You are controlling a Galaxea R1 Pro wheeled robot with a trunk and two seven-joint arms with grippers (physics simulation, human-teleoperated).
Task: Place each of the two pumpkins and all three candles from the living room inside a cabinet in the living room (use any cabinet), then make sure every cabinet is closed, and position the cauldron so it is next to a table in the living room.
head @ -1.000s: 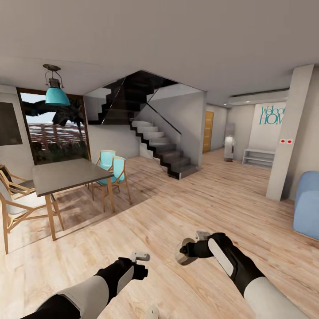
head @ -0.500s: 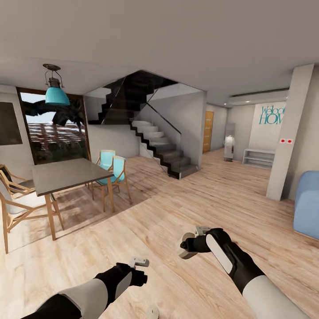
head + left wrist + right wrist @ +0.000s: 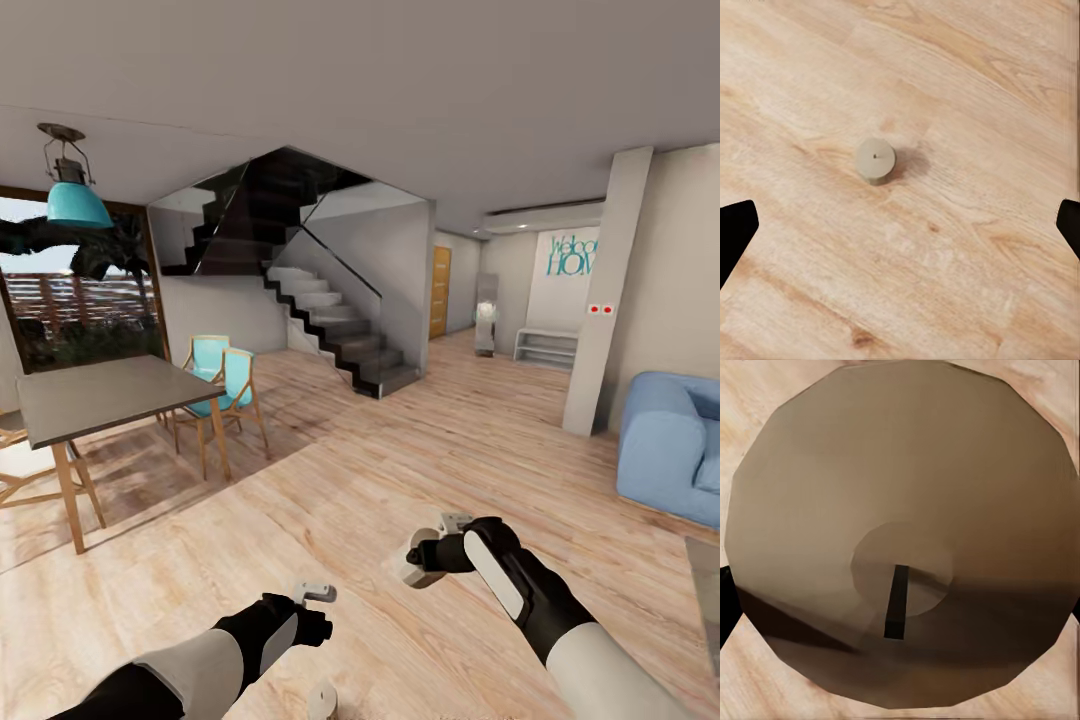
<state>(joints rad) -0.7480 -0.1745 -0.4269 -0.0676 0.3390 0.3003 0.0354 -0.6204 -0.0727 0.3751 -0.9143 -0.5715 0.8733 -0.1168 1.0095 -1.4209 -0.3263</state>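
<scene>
The right pincer [image 3: 425, 560] is clamped on a candle [image 3: 900, 536], whose pale top and dark wick crowd the right wrist view, the fingers showing at its edges. The left pincer [image 3: 318, 592] hangs with its fingers apart above the wood floor [image 3: 967, 255], where a second candle [image 3: 875, 160] stands, cut off in the head view. Beyond are a dining table [image 3: 95, 392] and a half-cropped blue sofa [image 3: 668, 445].
</scene>
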